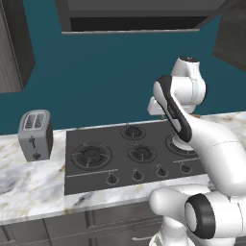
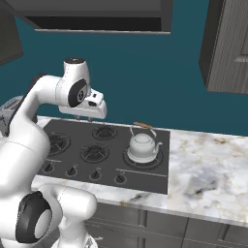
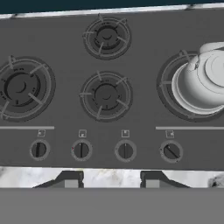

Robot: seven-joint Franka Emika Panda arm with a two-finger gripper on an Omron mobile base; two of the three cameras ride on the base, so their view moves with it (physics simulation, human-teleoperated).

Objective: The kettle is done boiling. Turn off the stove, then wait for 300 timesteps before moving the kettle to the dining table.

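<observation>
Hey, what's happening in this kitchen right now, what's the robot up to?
The robot arm hangs over the stove with its gripper above the burners, holding nothing. The kettle sits on the right-hand burner. In the hand view the knob below the kettle is turned at a slant, while the other three knobs point straight up, so that burner looks not yet switched off. A toaster stands on the counter to the left of the stove.

Matt dark stove [image 2: 104, 145], smooth pale kettle [image 2: 143, 145], glossy veined marble counter [image 2: 208, 164].
</observation>
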